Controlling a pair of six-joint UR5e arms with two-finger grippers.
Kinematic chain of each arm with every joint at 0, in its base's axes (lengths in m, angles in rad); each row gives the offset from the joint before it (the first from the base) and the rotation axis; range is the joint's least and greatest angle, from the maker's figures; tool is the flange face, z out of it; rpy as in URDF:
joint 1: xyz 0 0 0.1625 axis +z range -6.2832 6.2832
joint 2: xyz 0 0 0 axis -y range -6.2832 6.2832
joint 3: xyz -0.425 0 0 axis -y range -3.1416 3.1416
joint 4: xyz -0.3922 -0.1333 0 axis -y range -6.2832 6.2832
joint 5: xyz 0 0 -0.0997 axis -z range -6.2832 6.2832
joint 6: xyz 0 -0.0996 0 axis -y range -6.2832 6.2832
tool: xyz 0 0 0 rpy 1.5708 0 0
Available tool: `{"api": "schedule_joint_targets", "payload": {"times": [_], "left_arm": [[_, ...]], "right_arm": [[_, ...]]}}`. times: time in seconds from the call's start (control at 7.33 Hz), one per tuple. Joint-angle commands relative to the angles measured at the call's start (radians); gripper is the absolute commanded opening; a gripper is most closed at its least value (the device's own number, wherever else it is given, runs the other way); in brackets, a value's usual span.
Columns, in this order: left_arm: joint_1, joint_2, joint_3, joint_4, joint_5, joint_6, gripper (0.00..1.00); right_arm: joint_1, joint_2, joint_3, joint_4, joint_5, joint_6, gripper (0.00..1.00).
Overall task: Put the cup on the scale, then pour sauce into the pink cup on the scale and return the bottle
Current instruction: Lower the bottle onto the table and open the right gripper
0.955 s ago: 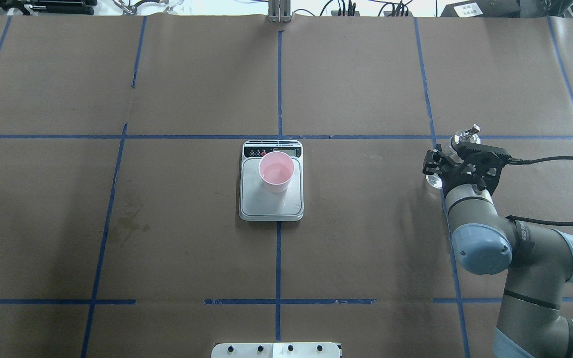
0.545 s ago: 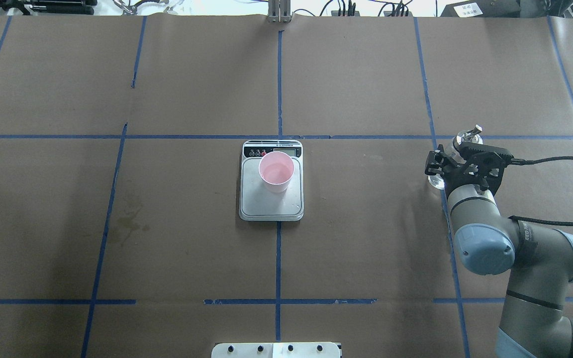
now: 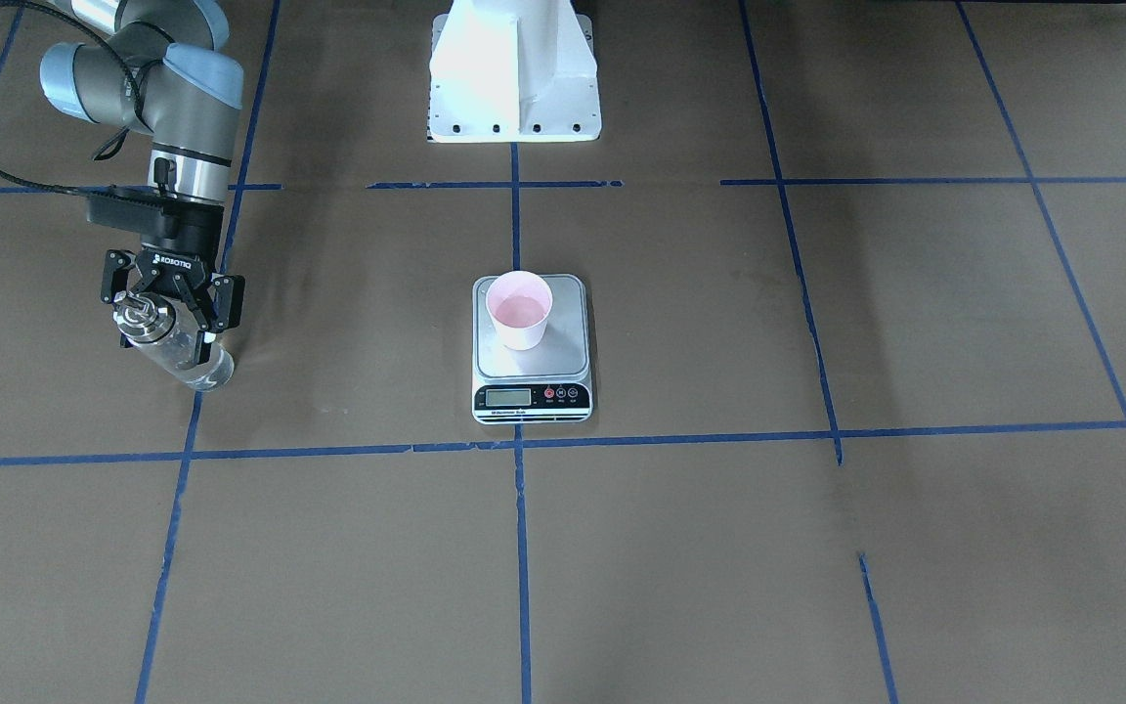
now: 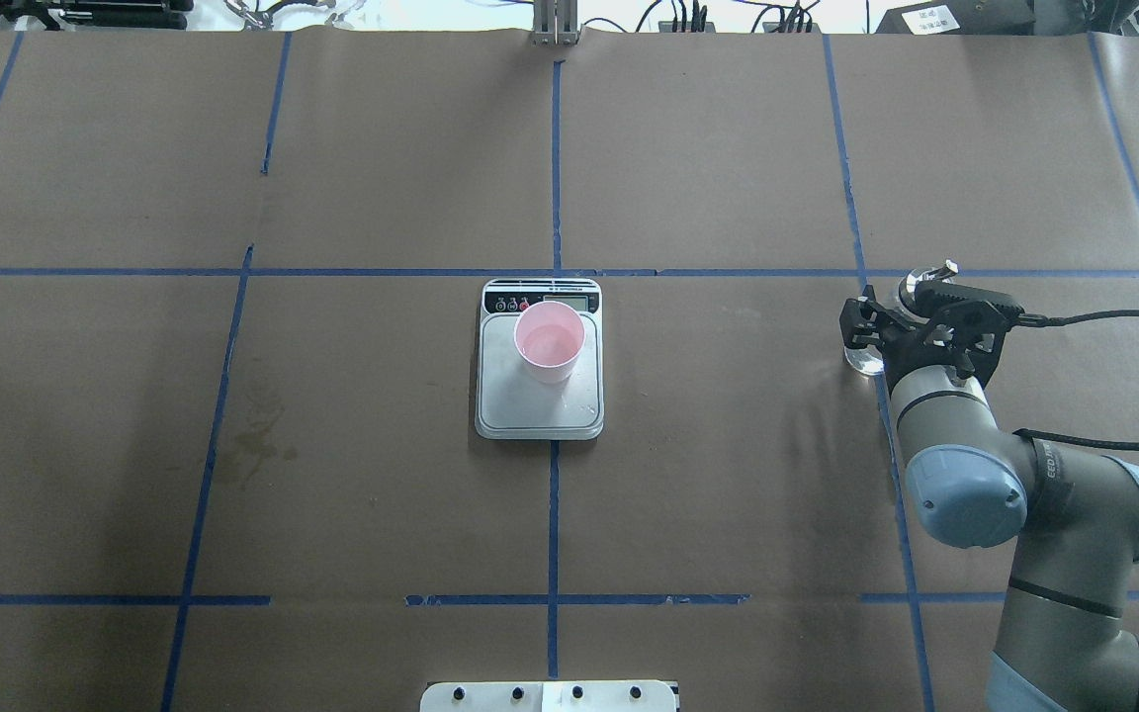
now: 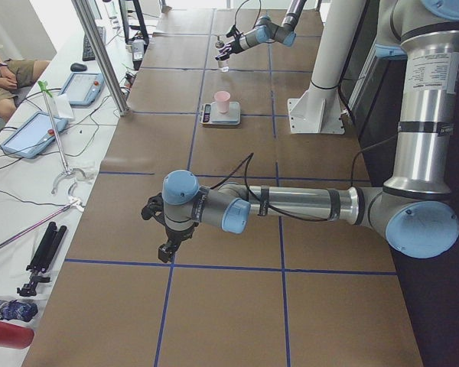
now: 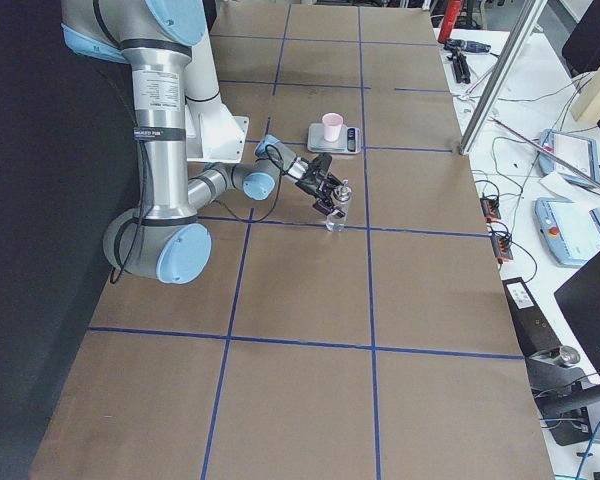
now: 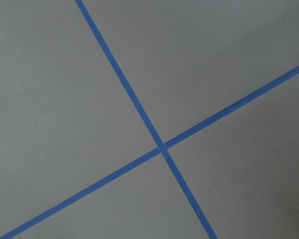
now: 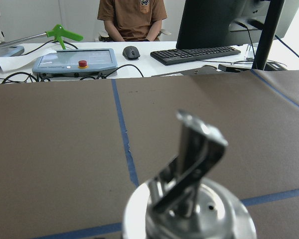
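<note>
Clamping the bottle [image 3: 172, 344] near its collar, the right gripper [image 3: 169, 301] stands it on the worktop [image 3: 817, 548], well apart from the cup [image 3: 519, 310] sitting on the scale [image 3: 531, 383]; left gripper [image 5: 167, 231] empty, whether open or closed unclear.

We see the pink cup [image 4: 550, 341] standing upright on the flat grey scale [image 4: 539, 407], near its 12 o'clock end by the black strip with buttons. The small clear bottle [image 3: 172, 347] with a shiny metal spout is far off at 3 o'clock, upright, bottom on the bench.
</note>
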Motion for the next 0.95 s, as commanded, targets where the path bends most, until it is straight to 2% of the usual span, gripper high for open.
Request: {"api": "schedule_joint_targets", "payload": {"times": [0.0,0.27,0.55,0.82], "left_arm": [[0.000,0.003,-0.009,0.001,0.000,0.000,1.00],[0.000,0.002,-0.008,0.001,0.002,0.000,1.00],[0.000,0.000,-0.009,0.002,0.000,0.000,1.00],[0.000,-0.001,-0.009,0.002,0.000,0.000,1.00]], "right_arm": [[0.000,0.000,0.008,-0.001,0.000,0.000,1.00],[-0.006,-0.021,0.040,-0.001,0.002,0.012,1.00],[-0.055,-0.120,0.151,-0.001,0.005,0.021,1.00],[-0.126,-0.130,0.170,-0.004,-0.009,0.084,1.00]]}}
